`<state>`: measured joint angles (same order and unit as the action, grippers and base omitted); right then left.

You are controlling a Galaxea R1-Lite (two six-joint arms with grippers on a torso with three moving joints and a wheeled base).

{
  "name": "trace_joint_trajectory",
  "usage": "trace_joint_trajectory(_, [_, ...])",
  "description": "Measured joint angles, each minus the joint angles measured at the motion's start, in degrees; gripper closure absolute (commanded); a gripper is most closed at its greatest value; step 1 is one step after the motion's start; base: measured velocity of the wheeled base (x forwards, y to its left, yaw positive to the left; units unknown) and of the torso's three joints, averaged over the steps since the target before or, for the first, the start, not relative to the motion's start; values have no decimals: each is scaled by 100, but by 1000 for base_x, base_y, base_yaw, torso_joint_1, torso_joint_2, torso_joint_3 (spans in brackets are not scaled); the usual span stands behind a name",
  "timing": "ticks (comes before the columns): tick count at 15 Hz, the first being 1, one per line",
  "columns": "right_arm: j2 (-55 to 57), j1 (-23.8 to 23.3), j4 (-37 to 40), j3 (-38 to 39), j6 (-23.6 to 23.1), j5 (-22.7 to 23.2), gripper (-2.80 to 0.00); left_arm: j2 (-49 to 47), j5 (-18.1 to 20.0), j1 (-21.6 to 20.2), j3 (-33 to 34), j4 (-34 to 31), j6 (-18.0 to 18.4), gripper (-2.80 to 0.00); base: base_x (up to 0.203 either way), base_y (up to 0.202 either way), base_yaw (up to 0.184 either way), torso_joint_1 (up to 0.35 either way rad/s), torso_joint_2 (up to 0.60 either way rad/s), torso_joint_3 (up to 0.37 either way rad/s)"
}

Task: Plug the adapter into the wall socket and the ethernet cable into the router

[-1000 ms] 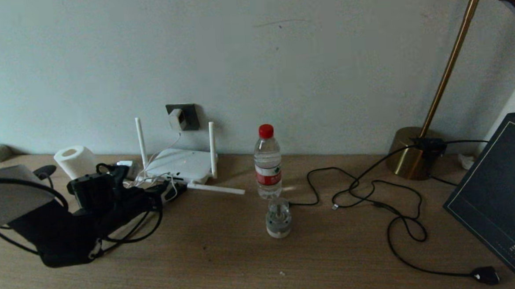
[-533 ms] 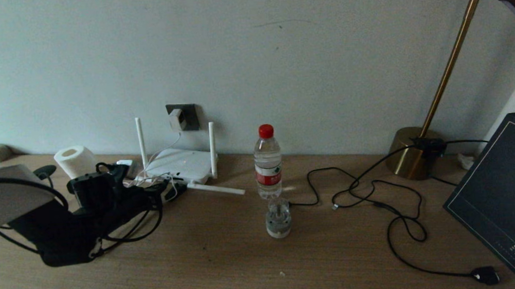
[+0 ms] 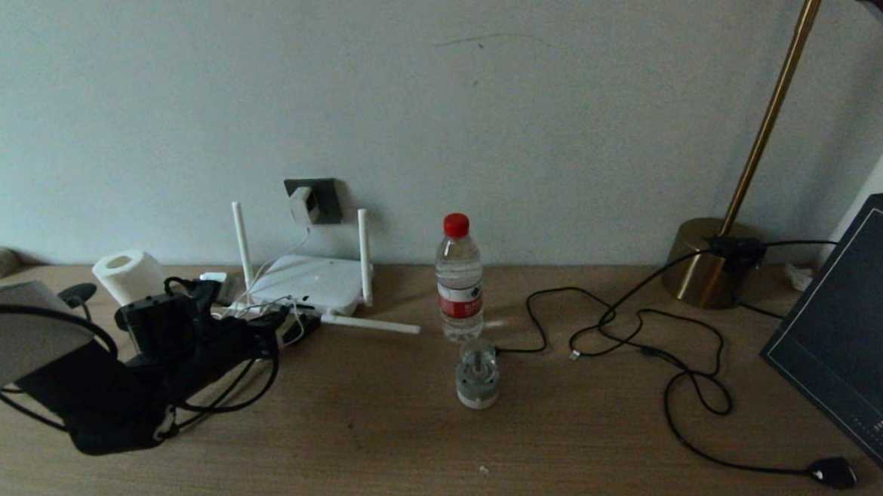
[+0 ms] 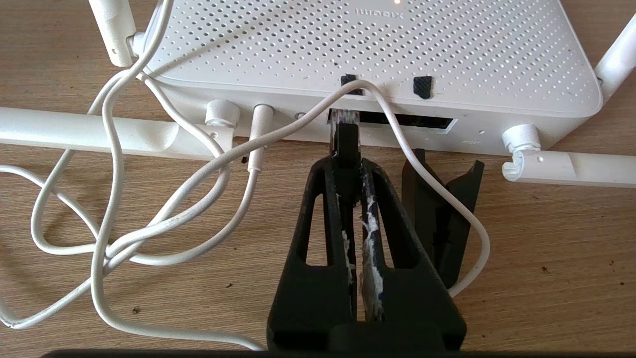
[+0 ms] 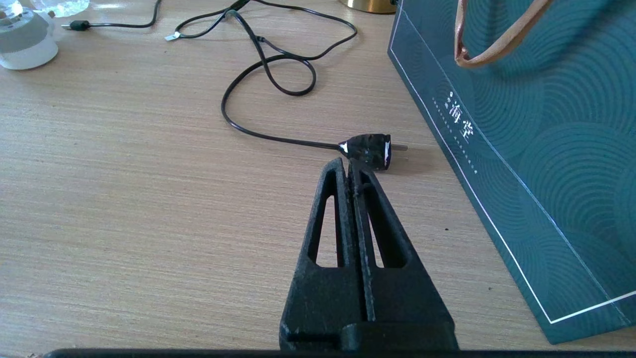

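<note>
The white adapter (image 3: 302, 204) sits in the dark grey wall socket (image 3: 321, 200), and its thin white cord (image 4: 198, 169) loops down over the router (image 4: 377, 44). The router (image 3: 309, 282) lies flat on the desk below the socket. My left gripper (image 4: 346, 166) is shut on the ethernet cable (image 4: 345, 141). The cable's clear tip is at the left end of the dark row of ports (image 4: 417, 121). In the head view the left gripper (image 3: 275, 326) is at the router's front edge. My right gripper (image 5: 350, 166) is shut on nothing, low over the desk at the far right.
A small black clip (image 4: 442, 209) lies beside the left fingers. A water bottle (image 3: 459, 277) and a small jar (image 3: 478, 374) stand mid-desk. The black lamp cord (image 3: 683, 386) ends in a plug (image 5: 370, 147) near a dark teal bag (image 5: 536, 124). A paper roll (image 3: 129, 276) stands at the left.
The left arm has crept slightly toward the router with the ethernet cable in its grip. Nothing else has moved.
</note>
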<state>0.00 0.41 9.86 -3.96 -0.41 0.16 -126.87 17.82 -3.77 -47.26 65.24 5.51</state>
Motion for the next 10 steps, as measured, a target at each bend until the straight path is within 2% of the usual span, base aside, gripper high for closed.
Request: trace_joint_trajectory(10, [0,0,2,0,0,0,0,-72,1,0,-89,-1,0,0,0,0,0,0,0,0])
